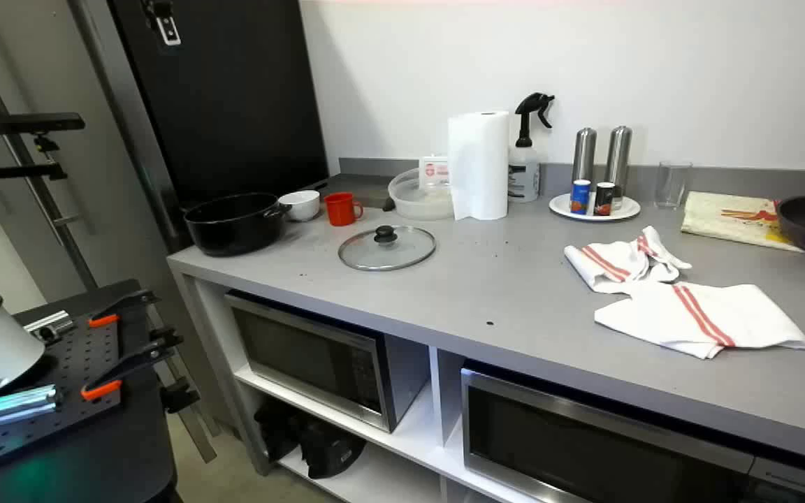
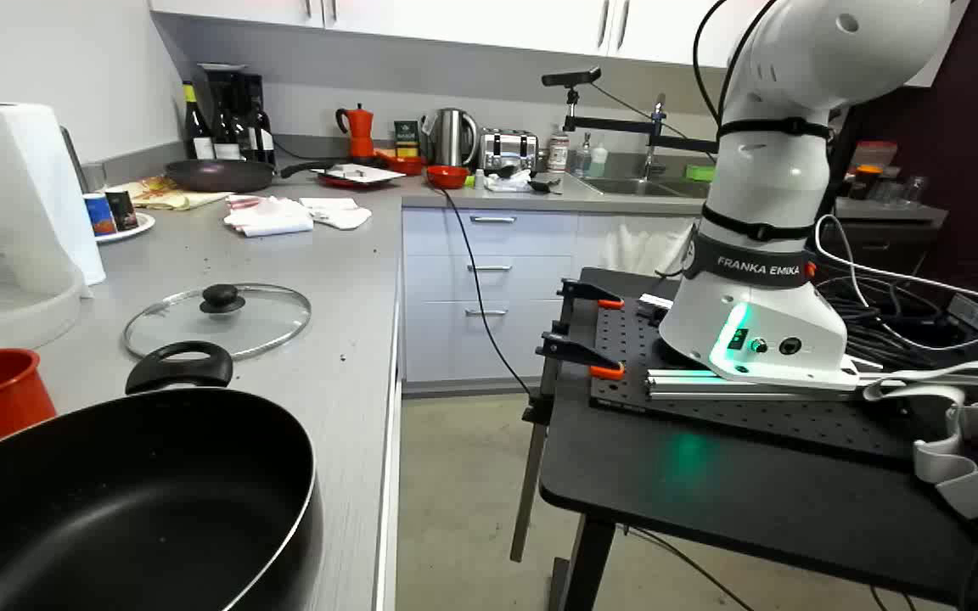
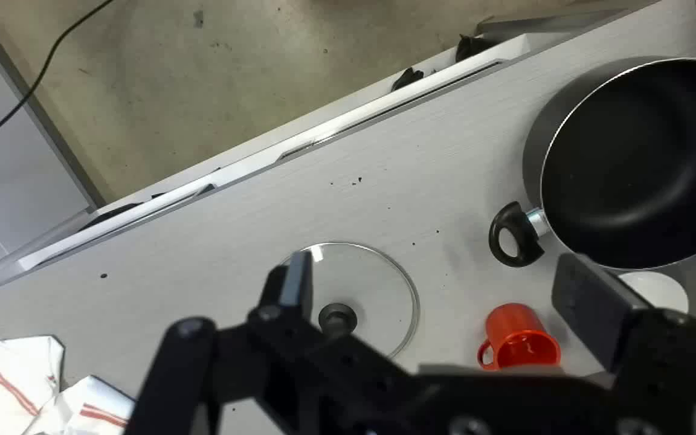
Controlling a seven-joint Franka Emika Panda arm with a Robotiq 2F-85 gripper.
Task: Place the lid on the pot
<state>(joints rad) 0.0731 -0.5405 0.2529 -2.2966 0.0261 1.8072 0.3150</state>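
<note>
Lid (image 1: 388, 255): lying flat on the counter (image 1: 500, 290), apart from the pot (image 1: 235, 234); showing round clear glass, silvery edging and a black knob (image 1: 386, 235) on top.
Pot: standing upright, showing a black interior.
Gripper (image 3: 435, 284): holding its fingers (image 3: 589, 311) spread in the wrist view.

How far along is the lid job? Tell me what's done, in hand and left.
Done: none of the placing; the lid lies on the counter, knob up, apart from the uncovered pot.
In hand: nothing; in the wrist view the end effector is open and grips nothing.
Left: probably gripping the knob, lifting the lid, carrying it across and setting it on the pot.
</note>
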